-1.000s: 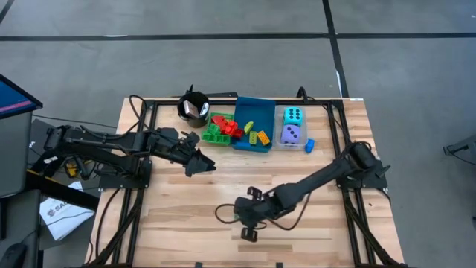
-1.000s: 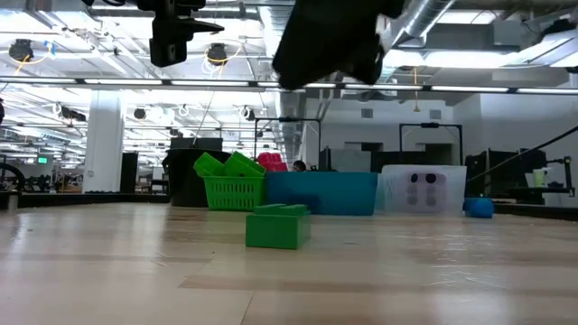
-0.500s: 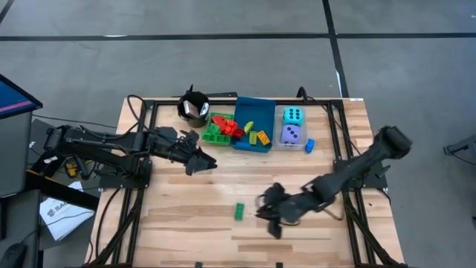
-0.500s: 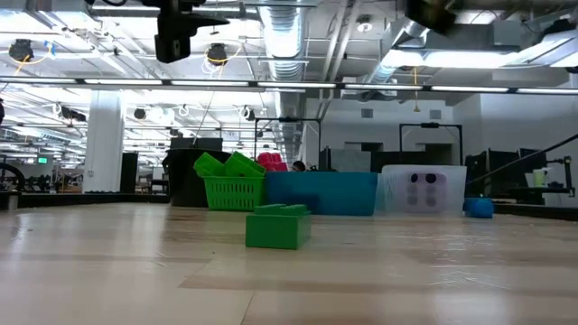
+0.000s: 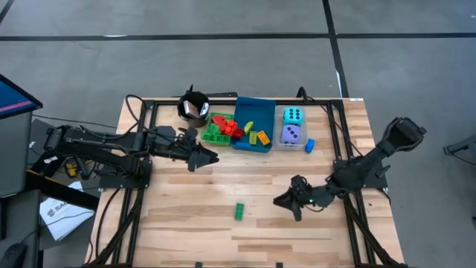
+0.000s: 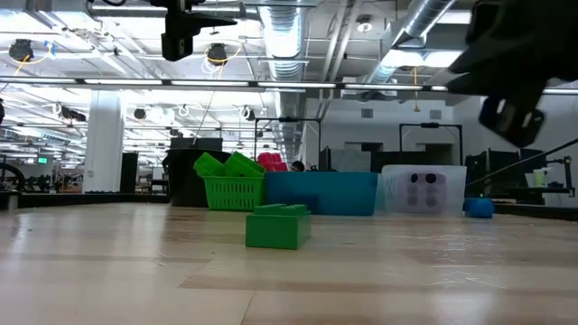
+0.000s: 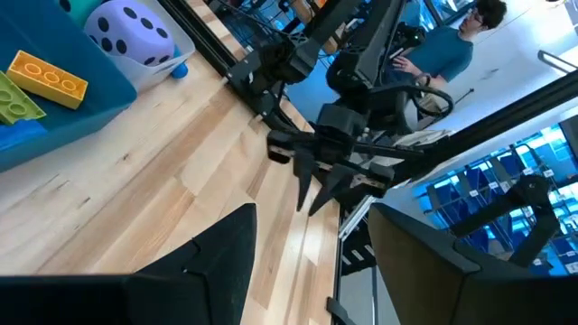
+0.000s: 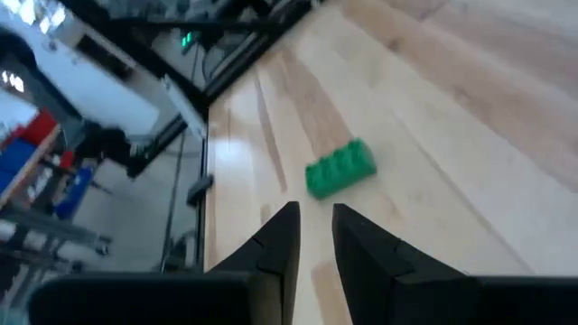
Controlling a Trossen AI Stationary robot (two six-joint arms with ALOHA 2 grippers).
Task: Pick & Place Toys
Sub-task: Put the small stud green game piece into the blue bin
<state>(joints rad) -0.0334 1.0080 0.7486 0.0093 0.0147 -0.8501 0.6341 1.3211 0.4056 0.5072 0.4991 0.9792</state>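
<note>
**Green brick alone on the bare planks**

Where the wooden surface (image 5: 186, 201) lies open toward its front edge, one green brick (image 5: 239, 211), flat on the planks, nothing touching it. Clear of everything on all sides: trays well apart at the far edge, nothing between brick and either arm.

Along the far edge, in a row: black cup (image 5: 194, 106), green tray (image 5: 209, 136) heaped with red and green bricks, blue tray (image 5: 246, 144) holding a yellow brick (image 5: 259, 137), clear tray (image 5: 291, 143) with a cyan die (image 5: 293, 115) and a purple die (image 5: 291, 134). Just beside the clear tray, a small blue brick (image 5: 309, 145) on the planks.

From above, long axis of the green brick running roughly front to back. In the low view, a low rectangular block with raised studs on top, plain bright green.

Right end effector (image 5: 286, 202) off to the brick's right, above the planks, fingers nearly pressed together with a thin gap, holding nothing. Left end effector (image 5: 210, 157) near the green tray, fingers spread, empty.
</note>
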